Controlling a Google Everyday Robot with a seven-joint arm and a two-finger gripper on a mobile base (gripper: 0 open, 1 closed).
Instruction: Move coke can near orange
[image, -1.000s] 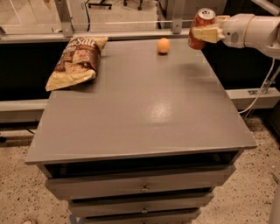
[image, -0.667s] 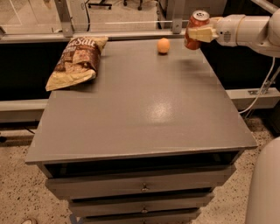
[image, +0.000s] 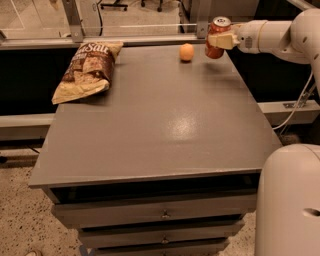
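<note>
Table (image: 165, 125): a grey cabinet top with drawers below, filling most of my camera view.
Robot body (image: 291, 200): a white rounded shell at the lower right, taking up more of the view than it did a second ago.
Arm (image: 272, 36): white, reaching in from the right along the table's far edge; it has swung left over the last second.
Chip bag (image: 87, 67): brown and tan, lying flat at the far left corner, unmoved.
Gripper (image: 223, 40): above the far right corner of the table, clamped around the middle of the can from its right side.
Coke can (image: 218, 37): roughly upright with a slight tilt, apparently held just off the surface, now further left and a little lower than before.
Orange (image: 186, 52): resting on the table just left of the can, not touching it.
Meaning for the task: I judge the carry nearly finished; lowering and letting go are what remain.
</note>
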